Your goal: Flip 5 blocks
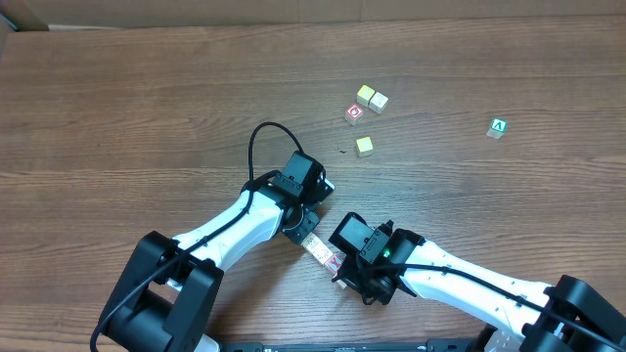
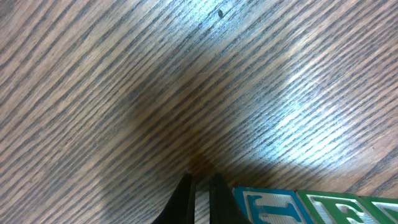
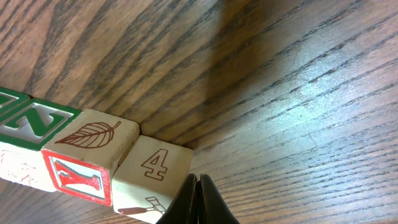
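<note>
Left hand (image 2: 200, 188), right hand (image 3: 198, 190) (both closed) flank blocks (image 3: 93, 155).

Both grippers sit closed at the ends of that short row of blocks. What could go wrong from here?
1. The right gripper is shut right beside the block marked 4; opening there may knock that block askew.
2. If the left gripper and the right one push the row from both ends, it could buckle and scatter blocks.
</note>
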